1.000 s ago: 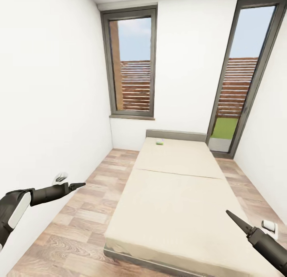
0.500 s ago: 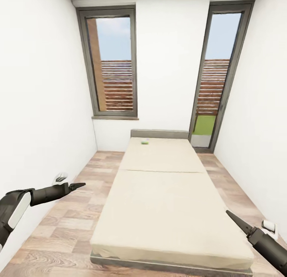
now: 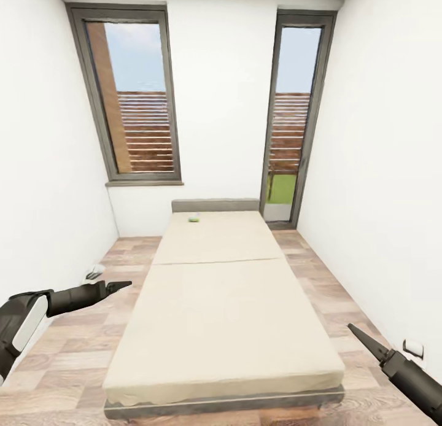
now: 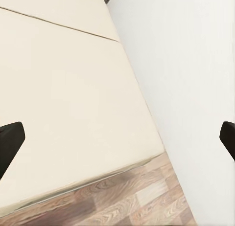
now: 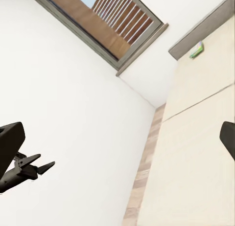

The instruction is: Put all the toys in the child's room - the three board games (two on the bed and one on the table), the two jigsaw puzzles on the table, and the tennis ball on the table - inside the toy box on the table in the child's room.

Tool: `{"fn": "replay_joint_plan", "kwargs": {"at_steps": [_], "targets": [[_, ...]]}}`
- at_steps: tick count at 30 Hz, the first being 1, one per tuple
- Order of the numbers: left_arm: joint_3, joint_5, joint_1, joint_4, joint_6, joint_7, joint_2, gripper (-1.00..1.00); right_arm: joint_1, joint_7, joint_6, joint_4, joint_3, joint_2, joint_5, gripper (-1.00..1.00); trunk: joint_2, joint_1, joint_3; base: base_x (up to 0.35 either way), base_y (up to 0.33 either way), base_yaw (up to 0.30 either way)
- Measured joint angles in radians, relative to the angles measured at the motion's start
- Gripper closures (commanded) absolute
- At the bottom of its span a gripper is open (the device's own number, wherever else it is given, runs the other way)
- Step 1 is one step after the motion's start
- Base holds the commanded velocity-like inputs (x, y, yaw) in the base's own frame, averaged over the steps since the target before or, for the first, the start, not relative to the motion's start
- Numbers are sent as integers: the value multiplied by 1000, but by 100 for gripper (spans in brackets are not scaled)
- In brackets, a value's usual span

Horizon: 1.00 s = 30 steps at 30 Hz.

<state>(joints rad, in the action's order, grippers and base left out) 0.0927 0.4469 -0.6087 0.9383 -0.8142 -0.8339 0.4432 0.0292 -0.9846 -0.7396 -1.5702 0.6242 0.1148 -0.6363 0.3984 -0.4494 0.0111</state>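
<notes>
Cream bed [image 3: 221, 303] fills the wood-plank floor [image 3: 67, 346] between white walls; both tools [image 3: 120, 285] [image 3: 355, 331] open, empty.

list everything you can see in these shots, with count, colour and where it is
bed: 1, cream-beige mattress on a grey frame, centre of the room, running to the far wall
board game: 1, small green item, too far to read, on the bed by the headboard
window: 1, grey frame, far wall, left
glass door: 1, grey frame, far wall, right
floor: wood planks, both sides of the bed
left tool: 1, dark, over the floor left of the bed
right tool: 1, dark, near the bed's right corner
</notes>
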Motion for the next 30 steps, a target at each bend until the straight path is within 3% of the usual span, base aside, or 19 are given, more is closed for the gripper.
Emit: {"fn": "replay_joint_plan", "kwargs": {"at_steps": [11,30], "targets": [[0,-1,0,1,0,0,0,-100,0,1,0,5,0,0,1,-100,0,0,0,-6,-100,-280],[1,-2,0,1,-2,0,1,-100,-2,1,1,16,0,0,1,-100,0,0,0,0,258,-280]]}}
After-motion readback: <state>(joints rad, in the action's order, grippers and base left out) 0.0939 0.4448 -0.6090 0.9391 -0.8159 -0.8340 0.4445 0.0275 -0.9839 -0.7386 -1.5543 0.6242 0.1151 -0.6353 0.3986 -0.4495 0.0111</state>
